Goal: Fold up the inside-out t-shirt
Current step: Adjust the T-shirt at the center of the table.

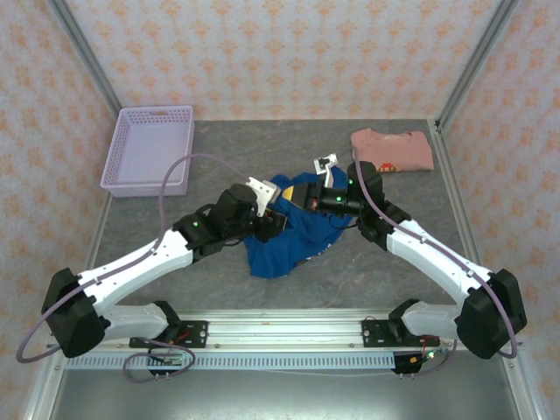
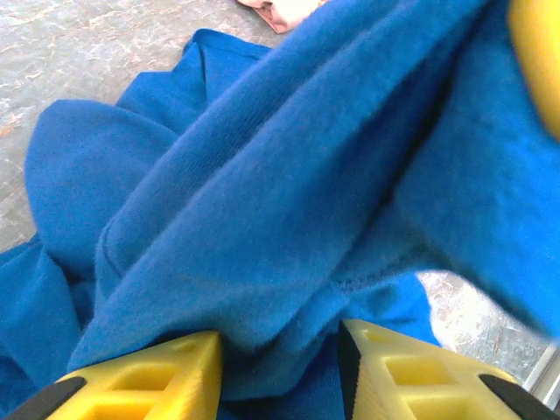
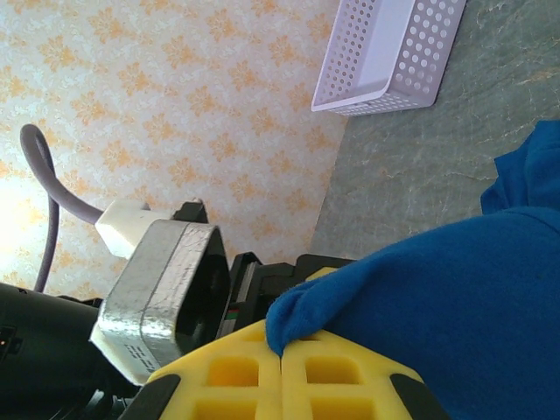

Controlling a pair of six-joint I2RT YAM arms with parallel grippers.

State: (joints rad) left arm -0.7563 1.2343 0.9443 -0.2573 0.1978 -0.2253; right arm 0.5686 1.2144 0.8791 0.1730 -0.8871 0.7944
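The inside-out t-shirt (image 1: 289, 241) is a royal-blue heap in the middle of the table, and my right gripper lifts its top part. My right gripper (image 1: 308, 197) is shut on a small fold of the blue cloth; in the right wrist view its yellow fingertips (image 3: 282, 346) meet with the t-shirt (image 3: 455, 297) pinched between them. My left gripper (image 1: 273, 217) is just to the left of it, almost touching. In the left wrist view its fingers (image 2: 278, 339) stand apart, with a thick fold of the t-shirt (image 2: 262, 201) hanging into the gap.
A lavender perforated basket (image 1: 149, 149) stands at the back left, also seen in the right wrist view (image 3: 385, 52). A folded salmon-pink shirt (image 1: 394, 149) lies at the back right. Grey tabletop lies bare in front of the heap and to its left.
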